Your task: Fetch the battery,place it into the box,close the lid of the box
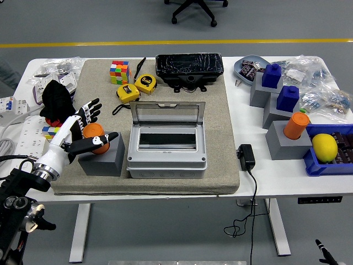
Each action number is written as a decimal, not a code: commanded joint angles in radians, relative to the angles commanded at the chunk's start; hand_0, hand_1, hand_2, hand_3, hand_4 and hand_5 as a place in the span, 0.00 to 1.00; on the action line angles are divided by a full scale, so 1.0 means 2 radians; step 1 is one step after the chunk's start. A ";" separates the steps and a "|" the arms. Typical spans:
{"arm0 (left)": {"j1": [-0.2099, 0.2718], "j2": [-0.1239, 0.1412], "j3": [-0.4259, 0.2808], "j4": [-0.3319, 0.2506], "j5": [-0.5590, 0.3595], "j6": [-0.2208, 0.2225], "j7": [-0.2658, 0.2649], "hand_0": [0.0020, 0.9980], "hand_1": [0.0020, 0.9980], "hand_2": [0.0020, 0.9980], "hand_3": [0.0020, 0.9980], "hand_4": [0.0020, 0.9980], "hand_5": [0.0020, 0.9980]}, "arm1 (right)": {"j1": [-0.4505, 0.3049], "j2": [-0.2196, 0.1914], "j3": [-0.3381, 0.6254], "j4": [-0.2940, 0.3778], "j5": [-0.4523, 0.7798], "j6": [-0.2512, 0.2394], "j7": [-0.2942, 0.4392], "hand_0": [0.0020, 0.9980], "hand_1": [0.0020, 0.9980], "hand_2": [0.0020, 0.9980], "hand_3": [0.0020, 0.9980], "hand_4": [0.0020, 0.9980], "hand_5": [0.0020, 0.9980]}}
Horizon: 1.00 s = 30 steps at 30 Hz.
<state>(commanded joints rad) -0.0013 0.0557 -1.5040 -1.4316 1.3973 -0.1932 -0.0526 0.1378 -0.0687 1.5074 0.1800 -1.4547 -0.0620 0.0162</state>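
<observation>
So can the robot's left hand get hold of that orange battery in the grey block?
Probably yes. The left hand is already at the orange battery, thumb in front and fingers behind. The battery's top sticks out of the grey block, and nothing blocks it.

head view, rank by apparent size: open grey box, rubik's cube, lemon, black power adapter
1. Open grey box, by far the largest.
2. Lemon and Rubik's cube: look alike, not ranked.
3. Black power adapter, smallest.
</observation>
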 joint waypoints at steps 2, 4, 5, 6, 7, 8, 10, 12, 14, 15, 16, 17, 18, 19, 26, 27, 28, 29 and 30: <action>0.000 -0.002 0.001 0.000 0.004 0.002 -0.001 1.00 1.00 1.00 1.00 1.00 0.00 | 0.000 0.000 -0.001 0.000 0.000 0.000 0.000 0.96 0.85 0.77 0.80 1.00 1.00; -0.001 -0.003 0.001 0.001 0.005 0.001 0.000 1.00 1.00 1.00 1.00 1.00 0.00 | 0.000 0.000 -0.001 0.000 0.000 0.001 0.000 0.96 0.85 0.77 0.80 1.00 1.00; -0.002 -0.003 0.002 0.004 0.005 0.001 -0.001 1.00 1.00 1.00 1.00 1.00 0.00 | 0.000 0.000 0.000 0.000 -0.001 0.001 0.000 0.96 0.85 0.77 0.80 1.00 1.00; -0.003 -0.003 0.002 0.005 0.006 0.002 -0.001 1.00 1.00 1.00 1.00 1.00 0.00 | 0.000 -0.001 0.000 0.000 -0.001 0.001 -0.001 0.96 0.85 0.77 0.80 1.00 1.00; -0.004 -0.003 0.003 0.006 0.006 0.003 -0.001 1.00 1.00 1.00 1.00 1.00 0.00 | 0.000 -0.001 -0.001 0.000 -0.001 0.001 0.000 0.96 0.85 0.77 0.80 1.00 1.00; -0.004 -0.002 0.005 0.007 0.005 0.005 -0.003 1.00 1.00 1.00 1.00 1.00 0.00 | 0.000 -0.001 0.000 0.000 -0.001 0.001 -0.001 0.96 0.85 0.77 0.80 1.00 1.00; -0.005 -0.003 0.007 0.009 0.003 0.011 -0.005 1.00 1.00 1.00 1.00 1.00 0.00 | 0.000 -0.001 0.000 0.000 -0.001 0.002 -0.001 0.96 0.85 0.77 0.80 1.00 1.00; -0.005 -0.004 0.009 0.011 0.002 0.016 -0.008 1.00 1.00 1.00 0.96 1.00 0.00 | 0.000 -0.001 0.000 0.000 -0.001 0.002 -0.001 0.96 0.85 0.76 0.80 1.00 1.00; -0.005 -0.005 0.011 0.012 0.001 0.020 -0.011 1.00 1.00 1.00 0.96 1.00 0.00 | -0.001 -0.001 -0.001 0.000 0.000 0.002 -0.001 0.96 0.85 0.76 0.80 1.00 1.00; -0.005 -0.005 0.014 0.013 0.000 0.022 -0.012 1.00 1.00 1.00 0.96 1.00 0.00 | -0.001 -0.001 -0.001 0.000 0.000 0.002 -0.001 0.96 0.85 0.76 0.80 1.00 1.00; -0.005 -0.006 0.015 0.014 0.000 0.023 -0.012 1.00 1.00 1.00 0.96 1.00 0.00 | -0.001 -0.001 -0.001 0.000 0.000 0.002 -0.001 0.96 0.85 0.76 0.80 1.00 1.00; -0.005 -0.006 0.016 0.015 0.000 0.023 -0.013 1.00 1.00 1.00 0.96 1.00 0.00 | -0.001 -0.001 -0.001 0.000 0.000 0.002 -0.001 0.96 0.85 0.76 0.80 1.00 1.00; -0.005 -0.006 0.017 0.017 0.000 0.023 -0.013 0.97 1.00 0.96 0.88 1.00 0.00 | -0.001 -0.001 -0.002 0.000 0.001 0.002 -0.001 0.96 0.85 0.76 0.80 1.00 1.00; -0.005 -0.007 0.018 0.018 0.000 0.023 -0.013 0.97 1.00 0.96 0.88 1.00 0.00 | -0.001 -0.001 -0.003 0.000 0.002 0.002 -0.001 0.96 0.85 0.76 0.80 1.00 1.00; -0.007 -0.007 0.032 0.024 0.002 0.039 -0.016 0.94 0.96 0.90 0.81 1.00 0.00 | -0.001 -0.001 -0.003 0.000 0.003 0.003 -0.001 0.96 0.85 0.76 0.80 1.00 1.00; -0.007 -0.008 0.034 0.025 0.004 0.043 -0.017 0.94 0.96 0.90 0.81 1.00 0.00 | -0.001 -0.001 -0.003 0.000 0.004 0.003 -0.001 0.96 0.85 0.76 0.80 1.00 1.00; -0.008 -0.009 0.036 0.026 0.005 0.049 -0.019 0.94 0.96 0.90 0.81 1.00 0.00 | 0.000 -0.001 -0.003 0.000 0.004 0.003 -0.001 0.96 0.85 0.76 0.80 1.00 1.00; -0.009 -0.009 0.038 0.026 0.006 0.053 -0.020 0.94 0.96 0.90 0.81 1.00 0.00 | 0.000 -0.001 -0.002 0.000 0.004 0.003 -0.001 0.96 0.85 0.76 0.80 1.00 1.00; -0.009 -0.009 0.039 0.026 0.006 0.054 -0.020 0.94 0.96 0.90 0.81 1.00 0.00 | 0.000 -0.001 -0.002 0.000 0.004 0.003 -0.001 0.96 0.85 0.76 0.80 1.00 1.00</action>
<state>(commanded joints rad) -0.0190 0.0383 -1.4269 -1.3800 1.4094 -0.0842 -0.0925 0.1370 -0.0698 1.5031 0.1800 -1.4467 -0.0561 0.0136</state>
